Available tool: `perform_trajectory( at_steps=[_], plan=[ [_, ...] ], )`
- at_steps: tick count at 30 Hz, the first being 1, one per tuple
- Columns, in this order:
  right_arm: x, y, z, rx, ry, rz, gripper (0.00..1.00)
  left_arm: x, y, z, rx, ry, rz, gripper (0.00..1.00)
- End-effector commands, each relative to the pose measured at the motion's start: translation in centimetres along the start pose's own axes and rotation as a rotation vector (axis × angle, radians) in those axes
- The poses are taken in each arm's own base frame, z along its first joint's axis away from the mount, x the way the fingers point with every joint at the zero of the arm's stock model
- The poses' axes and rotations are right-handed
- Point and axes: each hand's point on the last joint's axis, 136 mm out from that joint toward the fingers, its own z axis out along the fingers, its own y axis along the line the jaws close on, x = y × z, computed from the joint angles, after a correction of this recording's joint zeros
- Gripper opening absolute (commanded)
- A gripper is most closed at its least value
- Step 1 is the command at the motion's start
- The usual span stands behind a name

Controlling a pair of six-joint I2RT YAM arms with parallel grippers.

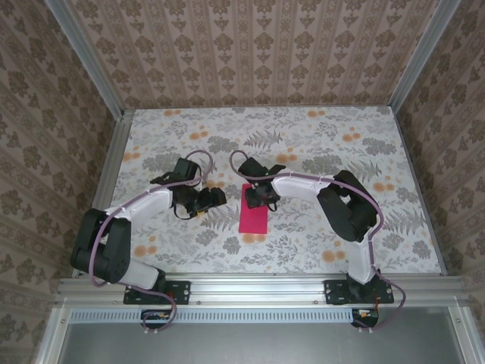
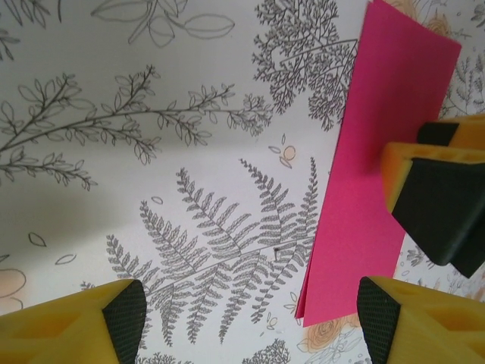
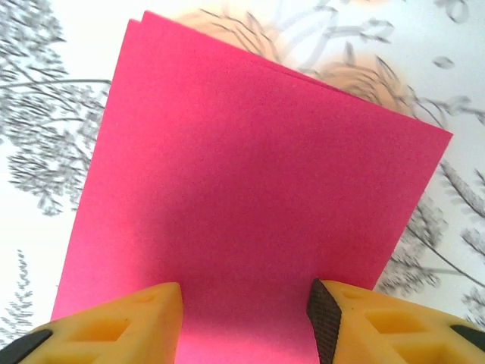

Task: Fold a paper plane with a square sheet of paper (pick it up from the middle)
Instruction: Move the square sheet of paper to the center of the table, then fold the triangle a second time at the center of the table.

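Square sheet of paper [image 1: 253,218] lies mid-way across the table [image 1: 326,136], doubled into a narrow rectangle, with two layers showing at one edge. Right gripper [image 3: 246,303] is at its far end, jaws part-spread, tips flat on the top layer. It is moving over the sheet, not pinching. Left gripper [image 2: 250,311] hangs just beside the sheet's left edge, jaws wide, gripping nothing; probably lined up for the next crease.

The paper [image 1: 254,218] is magenta-pink, folded in half into a narrow two-layer rectangle, the layers' edges slightly offset at one short end. It lies flat at the centre of the table [image 1: 341,227], long sides running from 12 to 6 o'clock.
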Motion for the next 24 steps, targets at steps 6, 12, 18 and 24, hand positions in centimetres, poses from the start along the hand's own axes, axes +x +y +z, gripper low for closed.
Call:
perform_trajectory(
  at_steps=[6,12,18,24],
  plan=[
    [-2.0,1.2,-3.9,-0.116,-0.102,0.127,0.49,2.2,-1.1,0.1,0.056,0.058,0.008,0.78],
    [-2.0,-0.3,-2.4,-0.070,-0.081,0.222,0.46,4.2,-3.0,1.2,0.102,0.122,0.024,0.78],
    [-3.5,-1.0,-0.9,-0.062,-0.073,0.245,0.46,5.4,-4.3,2.0,0.125,0.158,0.028,0.78],
    [-3.4,-2.3,1.1,-0.029,-0.039,0.277,0.47,6.2,-4.9,2.6,0.132,0.184,0.027,0.78]
  ],
)
